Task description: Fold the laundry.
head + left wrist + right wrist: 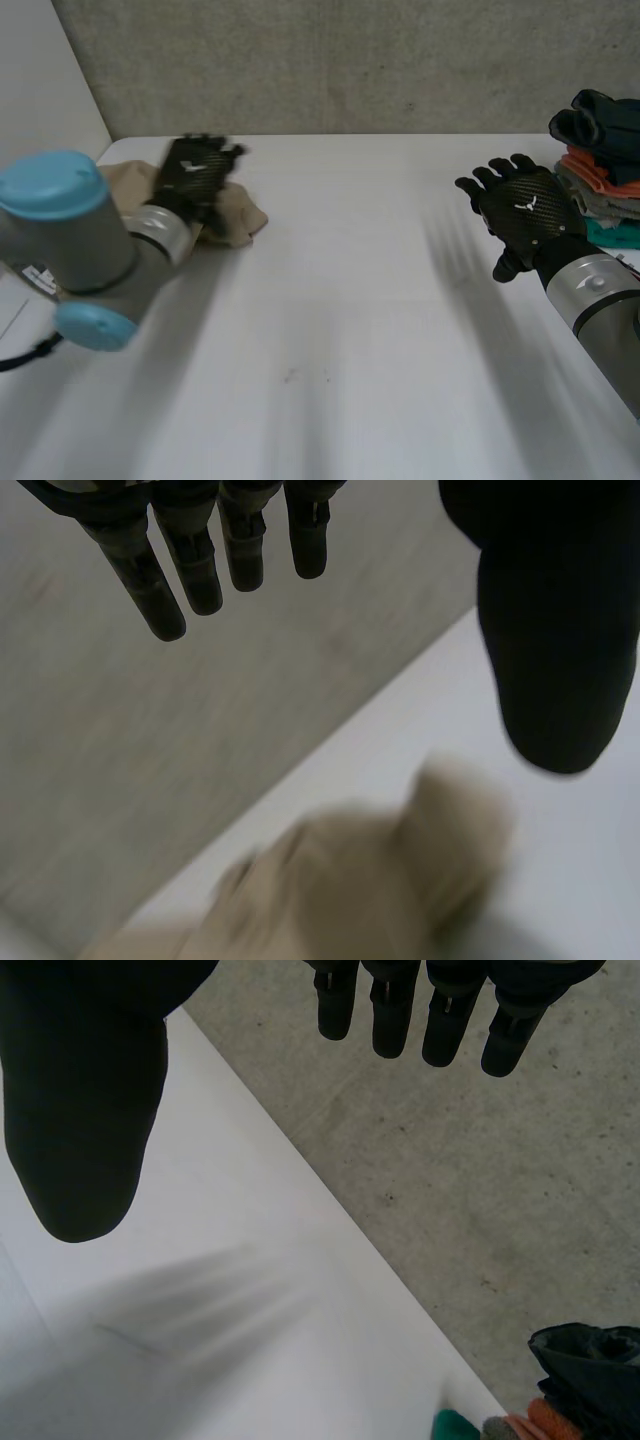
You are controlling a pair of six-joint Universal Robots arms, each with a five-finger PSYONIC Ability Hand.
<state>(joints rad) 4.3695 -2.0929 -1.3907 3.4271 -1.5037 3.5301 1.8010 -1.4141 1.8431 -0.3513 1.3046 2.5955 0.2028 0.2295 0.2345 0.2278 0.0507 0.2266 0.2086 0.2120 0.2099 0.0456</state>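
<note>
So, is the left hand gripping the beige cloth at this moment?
No: in the left wrist view the left hand has straight fingers spread above the beige cloth, not closed on it.

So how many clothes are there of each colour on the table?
Beige cloth: 1
Dark blue cloth: 1
Orange cloth: 1
Grey cloth: 1
Green cloth: 1
Total: 5 that I can tell apart; the stacked ones may hide more.

White table [340,300], grey concrete wall [350,60] behind, pale wall [40,80] beside
</note>
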